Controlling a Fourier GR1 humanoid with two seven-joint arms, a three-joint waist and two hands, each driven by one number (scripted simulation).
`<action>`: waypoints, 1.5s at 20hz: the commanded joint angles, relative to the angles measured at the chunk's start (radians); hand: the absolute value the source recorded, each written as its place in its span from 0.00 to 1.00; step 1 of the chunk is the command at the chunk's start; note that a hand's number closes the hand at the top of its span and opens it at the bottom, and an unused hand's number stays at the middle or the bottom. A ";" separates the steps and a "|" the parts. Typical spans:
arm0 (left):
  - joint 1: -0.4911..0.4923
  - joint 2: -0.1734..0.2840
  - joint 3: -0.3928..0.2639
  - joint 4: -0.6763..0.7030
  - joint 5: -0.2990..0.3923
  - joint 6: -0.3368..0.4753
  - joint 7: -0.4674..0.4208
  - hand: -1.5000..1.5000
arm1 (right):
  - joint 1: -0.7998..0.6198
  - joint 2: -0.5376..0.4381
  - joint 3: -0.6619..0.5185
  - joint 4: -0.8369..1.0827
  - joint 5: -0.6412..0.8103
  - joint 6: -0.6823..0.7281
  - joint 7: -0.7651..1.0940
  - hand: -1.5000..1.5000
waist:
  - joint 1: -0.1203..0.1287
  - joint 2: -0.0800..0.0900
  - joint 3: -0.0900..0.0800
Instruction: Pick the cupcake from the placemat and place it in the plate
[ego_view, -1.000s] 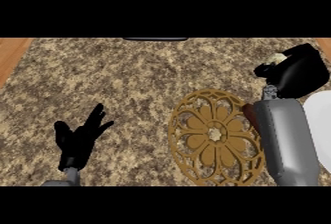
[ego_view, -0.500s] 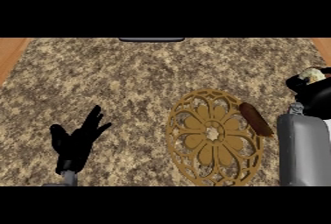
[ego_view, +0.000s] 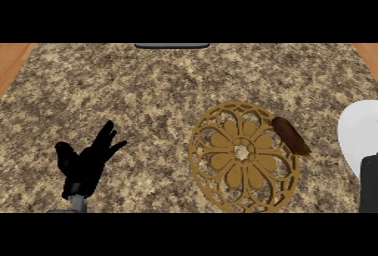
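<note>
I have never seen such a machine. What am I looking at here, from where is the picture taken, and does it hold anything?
This is a humanoid robot at a kitchen counter. The single picture looks steeply down from the robot's head. The black shape at lower left is its left hand, open with fingers up, resting and holding nothing. The right hand does not show; only a dark piece of its arm shows at the right edge. On the speckled counter lies a golden openwork placemat, with a brown elongated object at its upper right rim. A white plate shows partly at the right. I see no clear cupcake.
</note>
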 joint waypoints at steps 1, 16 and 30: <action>0.005 -0.003 0.000 0.048 -0.011 -0.010 -0.007 0.50 | 0.062 -0.078 -0.034 0.068 -0.160 -0.143 -0.034 1.00 | -0.001 0.003 -0.004; -0.015 -0.026 0.005 0.057 -0.015 0.005 0.019 0.50 | 0.081 -0.302 -0.100 0.452 -0.905 0.050 -0.503 0.00 | -0.005 0.003 -0.001; 0.009 0.007 0.035 0.053 -0.003 -0.036 0.011 0.50 | 0.190 -0.157 -0.294 0.218 -1.420 -0.041 -1.078 0.00 | -0.013 -0.002 -0.005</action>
